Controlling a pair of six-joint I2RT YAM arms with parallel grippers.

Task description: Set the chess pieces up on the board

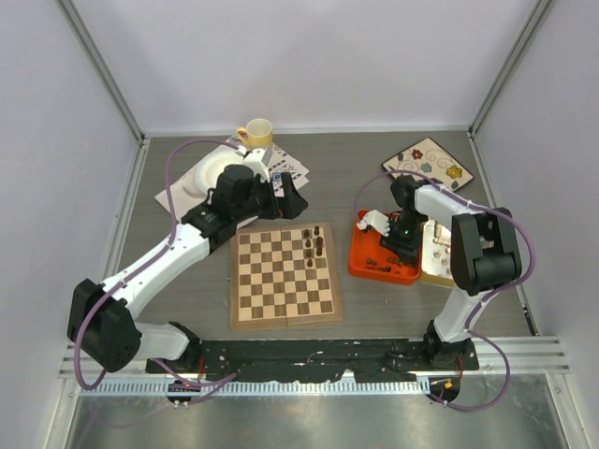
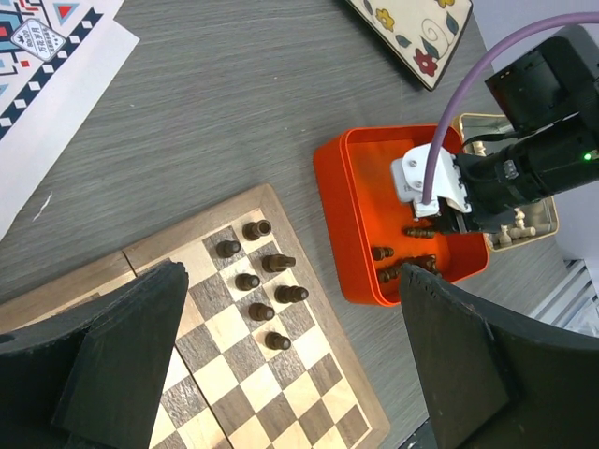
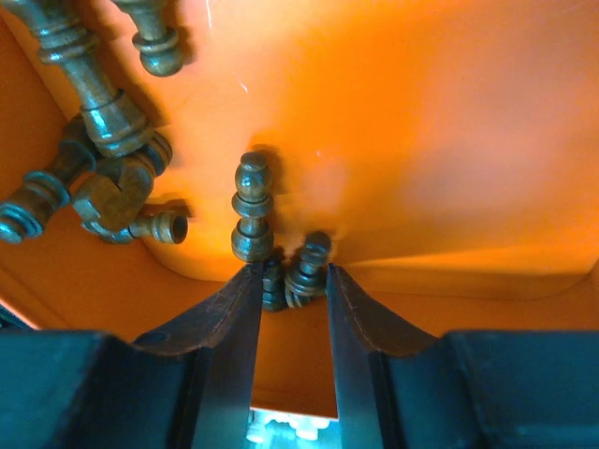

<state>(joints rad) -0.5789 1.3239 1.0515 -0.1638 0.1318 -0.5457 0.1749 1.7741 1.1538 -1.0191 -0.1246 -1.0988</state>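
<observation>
The chessboard (image 1: 285,276) lies at the table's middle, with several dark chess pieces (image 1: 314,245) standing near its far right corner; they also show in the left wrist view (image 2: 262,281). My left gripper (image 1: 285,196) hangs open and empty above the board's far edge (image 2: 295,274). My right gripper (image 1: 398,245) is down inside the orange tray (image 1: 370,267). In the right wrist view it (image 3: 292,271) is closing on two small dark pieces (image 3: 304,267) at its fingertips. More dark pieces (image 3: 103,159) lie loose in the tray.
A tan tray (image 1: 437,253) of pale pieces sits right of the orange tray. A floral square plate (image 1: 428,164) is at the back right. A yellow cup (image 1: 255,134), a white plate (image 1: 211,173) and patterned paper (image 1: 285,168) are at the back left.
</observation>
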